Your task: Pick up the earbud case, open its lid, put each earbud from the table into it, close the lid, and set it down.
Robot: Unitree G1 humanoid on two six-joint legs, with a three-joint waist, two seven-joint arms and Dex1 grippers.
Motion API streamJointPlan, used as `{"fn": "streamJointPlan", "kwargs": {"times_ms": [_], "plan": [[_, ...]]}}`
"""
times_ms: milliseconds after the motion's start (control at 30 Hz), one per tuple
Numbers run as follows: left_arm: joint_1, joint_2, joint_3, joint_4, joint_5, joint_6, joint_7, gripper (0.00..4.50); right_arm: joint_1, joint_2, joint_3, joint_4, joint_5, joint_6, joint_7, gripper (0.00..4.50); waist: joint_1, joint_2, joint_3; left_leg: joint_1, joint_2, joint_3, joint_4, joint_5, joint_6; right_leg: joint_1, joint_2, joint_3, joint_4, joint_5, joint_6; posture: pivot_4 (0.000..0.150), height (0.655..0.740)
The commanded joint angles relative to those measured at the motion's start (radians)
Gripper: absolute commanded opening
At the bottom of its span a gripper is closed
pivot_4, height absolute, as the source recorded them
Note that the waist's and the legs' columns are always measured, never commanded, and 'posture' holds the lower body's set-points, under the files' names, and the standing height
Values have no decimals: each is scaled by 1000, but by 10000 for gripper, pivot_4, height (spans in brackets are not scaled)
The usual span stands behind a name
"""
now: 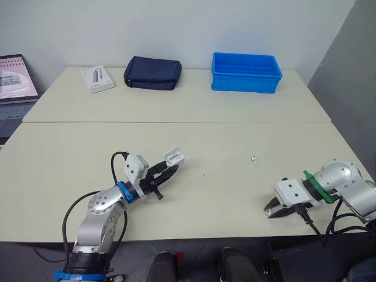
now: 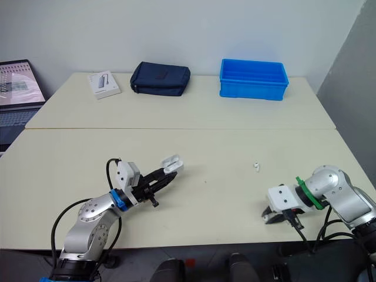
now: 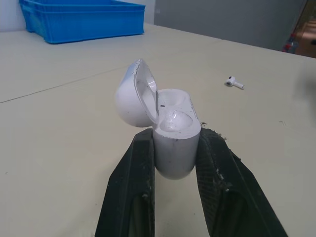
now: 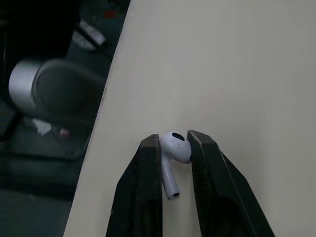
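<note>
My left gripper point(image 1: 166, 173) is shut on the white earbud case point(image 1: 173, 158), holding it just above the table left of centre. In the left wrist view the case point(image 3: 173, 133) sits between the black fingers point(image 3: 133, 182) with its lid open and tipped back. My right gripper point(image 1: 273, 212) rests low near the table's front edge at the right. It is shut on a white earbud point(image 4: 174, 153), pinched between its fingers point(image 4: 145, 187). A second white earbud point(image 1: 254, 158) lies on the table right of centre; the left wrist view shows this earbud point(image 3: 235, 82) beyond the case.
At the back stand a blue bin point(image 1: 245, 72), a dark navy pouch point(image 1: 153, 73) and a small white box point(image 1: 97, 79). A laptop point(image 1: 14, 88) sits off the table's far left. A seam point(image 1: 176, 122) runs across between the two tabletops.
</note>
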Motion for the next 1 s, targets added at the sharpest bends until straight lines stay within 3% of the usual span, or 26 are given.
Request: {"fn": "streamJointPlan", "kwargs": {"times_ms": [33, 267, 500, 633, 733, 833, 1000], "plan": [[8, 14, 1, -58, -11, 7, -1, 7628, -52, 19, 14, 86, -50, -58, 37, 4322, -2, -1, 0, 1, 0, 0, 0, 0, 0, 0, 0, 0, 0, 0, 0, 1500, 7400], [23, 21, 6, -85, -14, 28, 12, 7628, -74, 48, 24, 153, -63, -72, 39, 4322, 0, -2, 0, 6, 0, 0, 1, 0, 0, 7, -1, 0, -1, -3, -5, 1500, 7400], [19, 17, 2, -91, -14, 39, 19, 7628, -79, 56, 8, 171, -61, -140, 32, 28449, 1, -2, 0, 13, -1, 1, 0, 0, 0, 14, -3, 0, -2, -3, -6, 1500, 7400], [11, 16, -4, -88, -14, 44, 23, 7628, -89, 45, -21, 146, -26, -169, 44, 28541, 1, -2, 0, 13, -1, 1, -1, 0, 0, 14, -4, 0, -2, -4, -6, 1500, 7400], [3, 16, -8, -87, -14, 51, 27, 7627, -89, -2, -75, 35, 34, -84, 48, 28541, 1, 0, 2, 13, -1, 2, -1, 0, 0, 13, -3, 0, -2, -4, -6, 1500, 7400], [-5, 14, -12, -89, -13, 60, 31, 7628, -36, -86, -136, -145, 99, 93, 31, 28541, 4, 3, 4, 12, -1, 2, -2, 0, 0, 12, -4, 0, -2, -4, -6, 1500, 7400], [-4, 12, -19, -102, -13, 80, 37, 7628, 81, -233, -213, -490, 65, 526, -111, 28541, 9, 2, 4, 12, -1, 1, -4, -1, -2, 12, -4, -2, -2, -6, -4, 1500, 7400]]}}
